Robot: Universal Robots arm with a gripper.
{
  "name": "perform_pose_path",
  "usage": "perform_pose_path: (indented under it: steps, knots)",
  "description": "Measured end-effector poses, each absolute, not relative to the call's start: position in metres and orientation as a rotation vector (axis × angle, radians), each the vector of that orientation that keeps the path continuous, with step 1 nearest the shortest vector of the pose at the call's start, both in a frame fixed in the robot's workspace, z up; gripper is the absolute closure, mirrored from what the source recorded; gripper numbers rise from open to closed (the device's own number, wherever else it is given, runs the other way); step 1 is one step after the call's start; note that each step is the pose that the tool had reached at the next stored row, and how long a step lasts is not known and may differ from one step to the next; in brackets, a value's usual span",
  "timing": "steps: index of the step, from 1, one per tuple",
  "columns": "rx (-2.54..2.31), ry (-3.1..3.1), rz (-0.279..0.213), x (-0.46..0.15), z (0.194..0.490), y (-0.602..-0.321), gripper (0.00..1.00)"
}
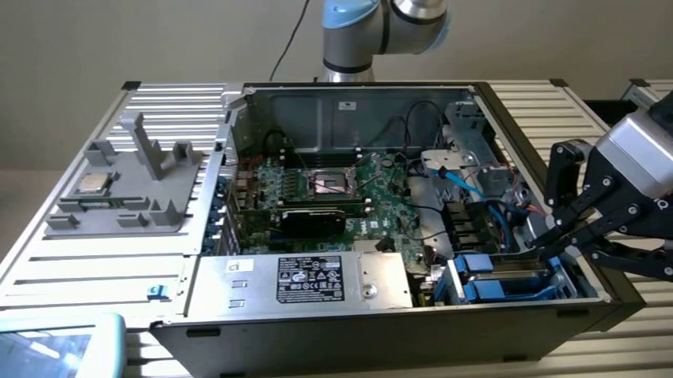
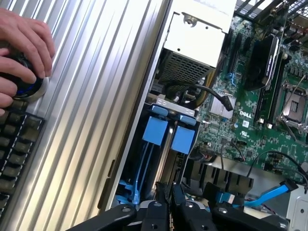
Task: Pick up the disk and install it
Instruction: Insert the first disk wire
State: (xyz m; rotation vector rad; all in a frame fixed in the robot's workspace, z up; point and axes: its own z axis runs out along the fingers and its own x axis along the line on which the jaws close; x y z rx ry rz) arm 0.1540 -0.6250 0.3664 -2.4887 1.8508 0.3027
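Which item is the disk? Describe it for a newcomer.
Find the open computer case, then the silver box with the black label along its near side. To the exterior view's right of that box, in the case's corner bay, sits the disk: grey metal framed in bright blue plastic, unlike the green board nearby.

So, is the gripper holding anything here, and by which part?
Cannot be told: the gripper is shut right at the disk, with no clear pinch visible.

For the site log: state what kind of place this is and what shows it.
Probably a robotics lab bench set up for computer assembly: an open desktop computer case lies on a slatted metal table, a robot arm stands behind it, and a grey fixture beside the case holds a chip.
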Motion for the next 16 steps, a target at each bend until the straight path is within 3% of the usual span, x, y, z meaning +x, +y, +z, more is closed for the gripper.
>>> perform_pose_path:
  steps: [9, 16]
  knots:
    - [-2.515, 1.875, 0.243, 0.151, 0.366, -0.607, 0.85]
    - [-2.52, 1.879, 0.237, 0.145, 0.366, -0.598, 0.85]
